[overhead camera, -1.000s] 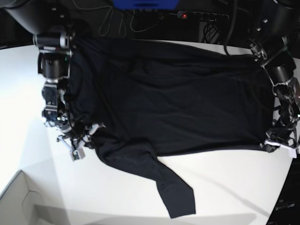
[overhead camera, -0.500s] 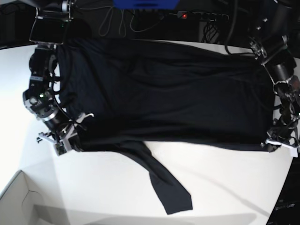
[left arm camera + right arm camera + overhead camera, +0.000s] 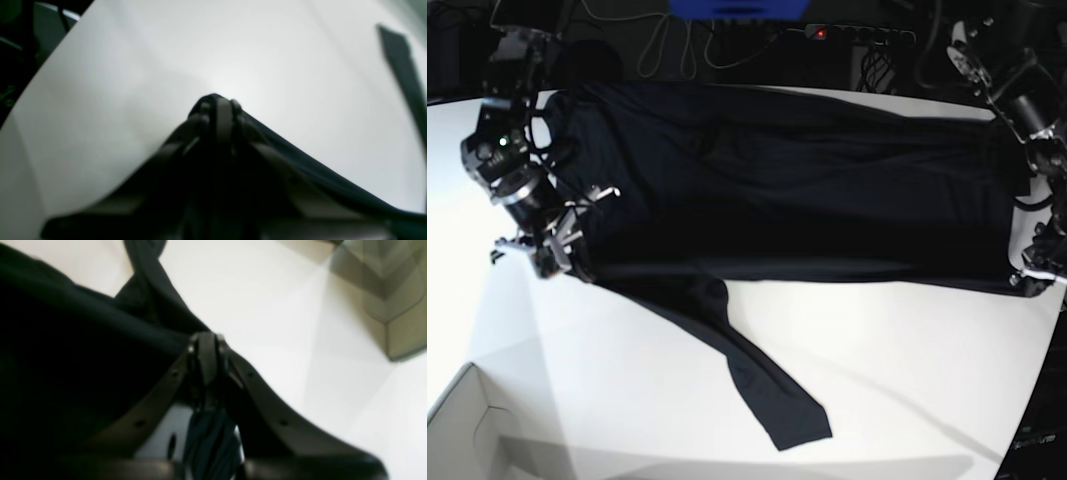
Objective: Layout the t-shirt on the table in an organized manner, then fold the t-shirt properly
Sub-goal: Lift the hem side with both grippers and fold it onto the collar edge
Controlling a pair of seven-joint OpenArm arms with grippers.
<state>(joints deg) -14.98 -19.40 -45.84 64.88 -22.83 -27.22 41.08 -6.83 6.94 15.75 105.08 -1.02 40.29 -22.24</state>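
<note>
The black t-shirt [image 3: 797,190] is stretched wide across the back half of the white table [image 3: 887,370], held at both ends. My right gripper [image 3: 552,262] is at the shirt's left end in the base view, shut on a bunch of fabric [image 3: 66,356]; its closed tips [image 3: 206,340] show in the right wrist view. My left gripper [image 3: 1033,282] is at the right end, shut on the shirt's edge [image 3: 333,183], with its tips [image 3: 218,103] pressed together. One sleeve [image 3: 767,395] trails toward the front of the table.
The corner of a white cardboard box [image 3: 467,430] sits at the front left and also shows in the right wrist view [image 3: 383,290]. Cables and a power strip [image 3: 857,33] lie behind the table. The table's curved edge [image 3: 1037,400] runs close to my left gripper.
My right gripper has swung left and back, pulling the shirt's lower edge straighter and further back. The left gripper has shifted slightly back. The sleeve has dragged along behind.
</note>
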